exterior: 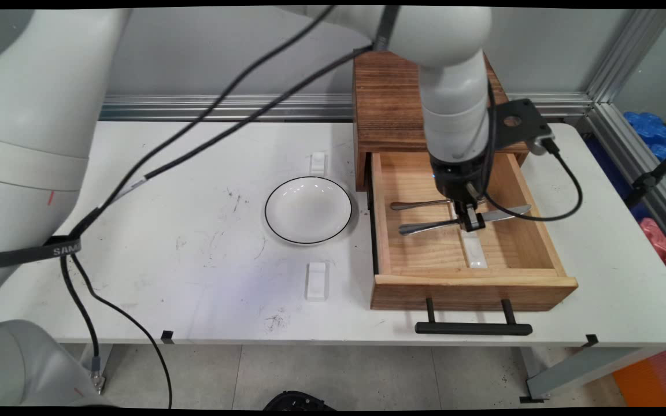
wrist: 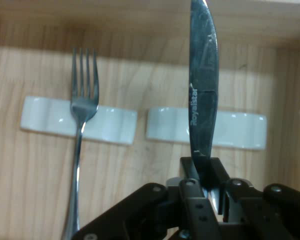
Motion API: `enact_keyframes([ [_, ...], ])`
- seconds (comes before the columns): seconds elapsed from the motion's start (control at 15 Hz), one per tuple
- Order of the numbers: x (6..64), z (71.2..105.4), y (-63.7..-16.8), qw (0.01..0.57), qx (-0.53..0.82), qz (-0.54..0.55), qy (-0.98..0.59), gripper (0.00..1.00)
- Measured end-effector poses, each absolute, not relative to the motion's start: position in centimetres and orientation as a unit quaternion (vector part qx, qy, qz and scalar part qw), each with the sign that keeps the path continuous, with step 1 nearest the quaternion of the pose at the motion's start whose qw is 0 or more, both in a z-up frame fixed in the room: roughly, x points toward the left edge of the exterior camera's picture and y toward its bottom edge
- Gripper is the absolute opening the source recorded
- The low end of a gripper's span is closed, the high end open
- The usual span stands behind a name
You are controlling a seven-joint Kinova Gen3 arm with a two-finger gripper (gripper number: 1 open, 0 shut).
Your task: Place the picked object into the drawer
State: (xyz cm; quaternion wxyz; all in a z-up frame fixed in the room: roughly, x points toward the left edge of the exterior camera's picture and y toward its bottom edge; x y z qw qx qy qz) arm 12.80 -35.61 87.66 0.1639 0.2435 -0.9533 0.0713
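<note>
The black gripper [exterior: 471, 221] is reaching down into the open wooden drawer [exterior: 472, 283], and its fingers [wrist: 192, 172] are closing tightly on a table knife [wrist: 202, 95] near the middle. The knife is held above a white rest [wrist: 235, 129]. Just beside it, a fork [wrist: 83, 115] is lying on another white rest [wrist: 45, 117]. A white bowl with black rim [exterior: 308, 209] is sitting on the table [exterior: 194, 271], left of the drawer.

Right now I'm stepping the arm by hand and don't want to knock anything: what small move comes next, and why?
Probably a short, straight move down. The gripper is shut on the knife inside the open drawer, and the fork lies close beside it across a white rest. Lowering straight should set the knife on the free rest without sweeping into the fork.
</note>
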Motion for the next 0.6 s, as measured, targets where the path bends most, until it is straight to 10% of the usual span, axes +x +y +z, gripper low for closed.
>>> enact_keyframes([
  [0.6, 10.9, 84.6, -36.2, 0.14, 0.246, 0.066, -0.957, 0.0],
])
